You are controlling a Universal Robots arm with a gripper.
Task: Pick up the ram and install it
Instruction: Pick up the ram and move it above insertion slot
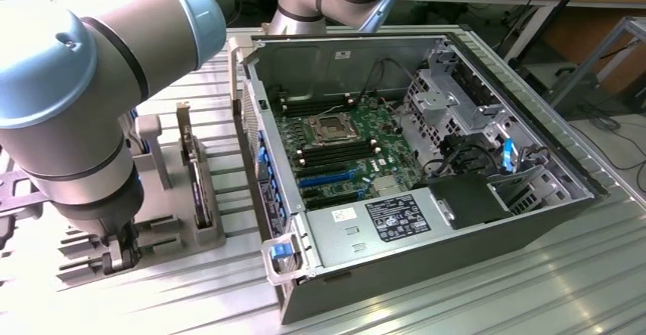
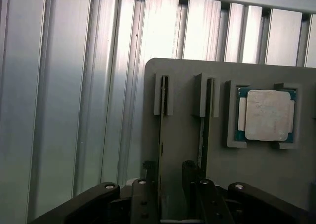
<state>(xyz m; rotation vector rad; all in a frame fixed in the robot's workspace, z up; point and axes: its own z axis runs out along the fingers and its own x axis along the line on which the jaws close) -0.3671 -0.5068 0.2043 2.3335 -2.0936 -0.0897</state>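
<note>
In the pick-up step, the spread tool (image 2: 168,182) straddles the edge-on ram (image 2: 162,135) in its holder (image 2: 180,130), so a square pinch seems needed.

Ribbed shiny metal table (image 2: 64,86); matt grey plastic holder (image 2: 182,71).

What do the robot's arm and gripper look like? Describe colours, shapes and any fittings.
The arm is made of thick, rounded silver-grey tubes with pale blue caps on the joints. The gripper is black, with two narrow fingers and round screw heads on its linkage.
</note>
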